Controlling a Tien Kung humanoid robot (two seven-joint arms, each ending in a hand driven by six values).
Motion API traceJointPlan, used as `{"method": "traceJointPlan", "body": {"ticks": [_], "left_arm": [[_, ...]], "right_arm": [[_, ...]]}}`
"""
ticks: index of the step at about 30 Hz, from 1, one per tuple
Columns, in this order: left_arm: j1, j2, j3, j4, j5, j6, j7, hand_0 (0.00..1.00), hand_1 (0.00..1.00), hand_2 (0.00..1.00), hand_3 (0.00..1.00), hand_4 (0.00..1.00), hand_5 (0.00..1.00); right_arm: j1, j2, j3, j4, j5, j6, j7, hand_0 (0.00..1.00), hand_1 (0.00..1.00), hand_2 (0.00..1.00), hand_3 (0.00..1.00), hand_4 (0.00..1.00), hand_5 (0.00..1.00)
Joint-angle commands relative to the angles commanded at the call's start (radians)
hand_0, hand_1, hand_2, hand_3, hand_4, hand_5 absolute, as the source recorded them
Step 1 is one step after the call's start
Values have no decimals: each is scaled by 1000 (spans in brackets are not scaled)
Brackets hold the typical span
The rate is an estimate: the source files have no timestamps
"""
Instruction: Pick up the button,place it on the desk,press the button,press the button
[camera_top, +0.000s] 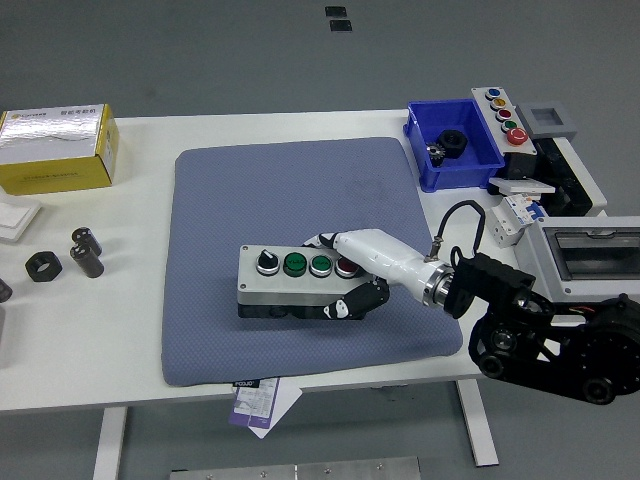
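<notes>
A grey button box (290, 280) with a black knob, two green buttons and a red button is held above the blue mat (250, 200), toward its near edge. My right hand (345, 285) is shut on the box's right end, white fingers (340, 243) over the top and the thumb along its front side. The right arm (540, 330) reaches in from the lower right. No left hand shows in the view.
A blue bin (455, 145) and a second button box (503, 115) stand at the back right, with breakers (510, 215) and a grey enclosure (590, 255) nearer. A yellow carton (58, 148) and black nuts (45, 265) sit at the left.
</notes>
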Motion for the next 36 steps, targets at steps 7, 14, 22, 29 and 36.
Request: {"method": "traceJointPlan", "body": {"ticks": [7, 14, 22, 29, 36], "left_arm": [[-1, 0, 1, 0, 0, 3, -7, 727, 704, 627, 622, 722, 224], [1, 0, -7, 0, 9, 1, -3, 726, 704, 626, 621, 722, 225], [0, 0, -6, 1, 11, -1, -3, 725, 703, 626, 621, 722, 226], [1, 0, -6, 1, 13, -1, -2, 725, 703, 625, 621, 722, 226], [3, -1, -5, 1, 11, -2, -3, 724, 703, 624, 622, 721, 224]], "right_arm": [[-11, 10, -13, -39, 62, 6, 27, 733, 692, 713, 696, 261, 9], [-21, 11, -10, -48, 108, 9, 36, 816, 770, 806, 762, 317, 66], [-20, 9, -7, -53, 206, 31, 54, 890, 839, 874, 908, 354, 81], [-24, 0, 20, -61, 340, 82, 89, 892, 845, 878, 912, 359, 80], [-33, -26, 86, -54, 501, 185, 129, 891, 848, 876, 911, 351, 66]]}}
